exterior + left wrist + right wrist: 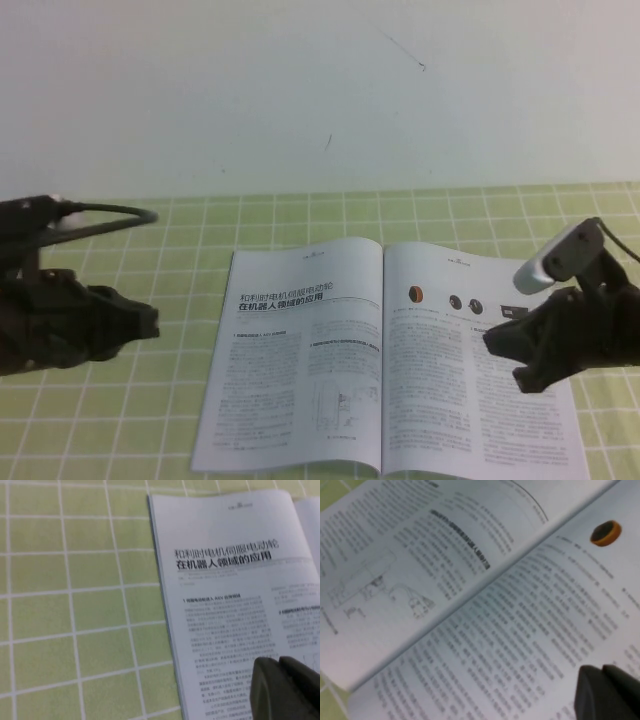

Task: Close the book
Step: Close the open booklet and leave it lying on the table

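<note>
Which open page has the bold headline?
The left page; the right page shows small round pictures instead. The left tool sits off the paper beside the left page, the right tool over the right page.

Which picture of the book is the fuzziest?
High view: book soft, only the bold headline stands out; left gripper apart, left of it; right gripper over its right page. Left wrist view: small print smeared. Right wrist view: fuzziest, text streaked, fingers a dark blob.
</note>
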You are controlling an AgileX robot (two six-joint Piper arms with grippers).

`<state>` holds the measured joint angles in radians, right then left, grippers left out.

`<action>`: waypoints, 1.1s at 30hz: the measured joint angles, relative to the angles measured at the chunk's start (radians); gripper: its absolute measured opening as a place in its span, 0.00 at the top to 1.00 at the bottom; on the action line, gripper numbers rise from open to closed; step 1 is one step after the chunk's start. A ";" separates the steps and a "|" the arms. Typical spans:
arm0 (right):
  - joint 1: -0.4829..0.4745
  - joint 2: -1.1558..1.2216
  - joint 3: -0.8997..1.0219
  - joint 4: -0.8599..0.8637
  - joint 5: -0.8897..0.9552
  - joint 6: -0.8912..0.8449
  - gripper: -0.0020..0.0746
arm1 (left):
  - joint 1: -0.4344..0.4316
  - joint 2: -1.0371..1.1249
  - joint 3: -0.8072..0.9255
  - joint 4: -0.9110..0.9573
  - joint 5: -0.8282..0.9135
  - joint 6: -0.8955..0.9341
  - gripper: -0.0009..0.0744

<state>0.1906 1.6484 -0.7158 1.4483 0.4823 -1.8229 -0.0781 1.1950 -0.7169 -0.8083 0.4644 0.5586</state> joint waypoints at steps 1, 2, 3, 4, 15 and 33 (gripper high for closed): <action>0.011 0.046 -0.027 0.012 0.000 -0.007 0.98 | -0.021 0.031 0.000 -0.013 -0.004 0.031 0.99; 0.017 0.075 -0.045 0.022 0.000 -0.009 0.98 | -0.035 0.047 0.000 -0.023 -0.008 0.050 0.99; 0.025 0.108 -0.063 0.029 0.006 -0.009 0.98 | -0.068 0.080 0.000 -0.037 -0.025 0.083 0.99; 0.033 0.139 -0.084 0.036 0.013 -0.011 0.98 | -0.090 0.101 0.000 -0.043 -0.040 0.099 0.99; 0.119 0.309 -0.195 0.050 -0.019 -0.004 0.98 | -0.237 0.331 -0.023 -0.271 -0.347 0.136 0.99; 0.119 0.360 -0.222 -0.084 -0.016 0.180 0.98 | -0.241 0.627 -0.132 -0.300 -0.464 0.180 0.99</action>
<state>0.3095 2.0086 -0.9376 1.3641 0.4661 -1.6429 -0.3192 1.8219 -0.8485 -1.1084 0.0000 0.7382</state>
